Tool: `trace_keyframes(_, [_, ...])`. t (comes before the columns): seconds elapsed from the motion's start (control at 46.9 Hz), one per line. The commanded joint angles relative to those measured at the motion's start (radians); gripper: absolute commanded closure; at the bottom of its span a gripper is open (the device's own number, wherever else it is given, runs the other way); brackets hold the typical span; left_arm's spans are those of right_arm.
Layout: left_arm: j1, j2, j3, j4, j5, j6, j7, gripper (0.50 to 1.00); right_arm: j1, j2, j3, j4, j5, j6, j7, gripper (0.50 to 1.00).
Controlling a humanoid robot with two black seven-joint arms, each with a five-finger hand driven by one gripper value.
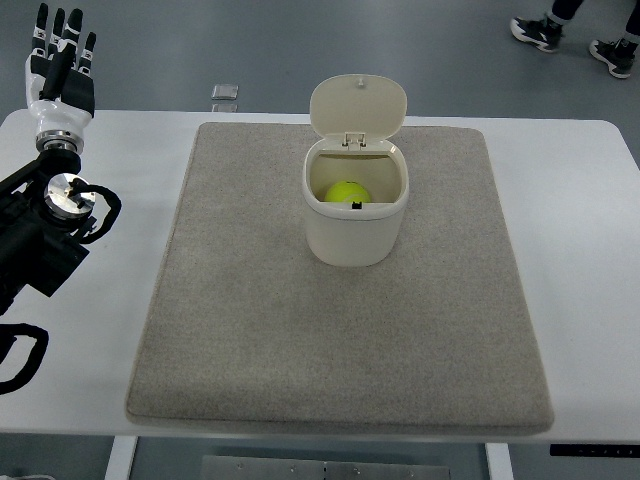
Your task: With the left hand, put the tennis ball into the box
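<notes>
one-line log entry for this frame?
tennis ball: inside box, lid up | left hand: open, empty, at table's far-left edge | right hand: not in view | mat: under box

Tennis ball (348,192) sits inside the cream box (355,230), lid (357,108) flipped up & back. Box stands upright on grey mat (340,340), toward its far middle. Mat covers most of white table (110,300). Left hand (60,65) at far-left corner, fingers straight & spread, holding nothing, well apart from box; its black arm (40,240) enters from left edge. A person's shoes (575,40) on floor, top right. Small square object (225,92) on floor beyond table.
</notes>
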Motion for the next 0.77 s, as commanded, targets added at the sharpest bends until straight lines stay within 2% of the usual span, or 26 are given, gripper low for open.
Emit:
trace_keyframes(0.0, [0.035,0.003,0.007,-0.005,0.006,-0.001,0.0,0.508,0.0,0.0,0.0,0.0,0.0,0.0,0.0,0.599])
trace_keyframes(0.747, [0.064,0.006,0.007,-0.007,0.007,-0.001,0.0,0.508,0.012,0.0,-0.002,-0.001,-0.009,0.0,0.0,0.599])
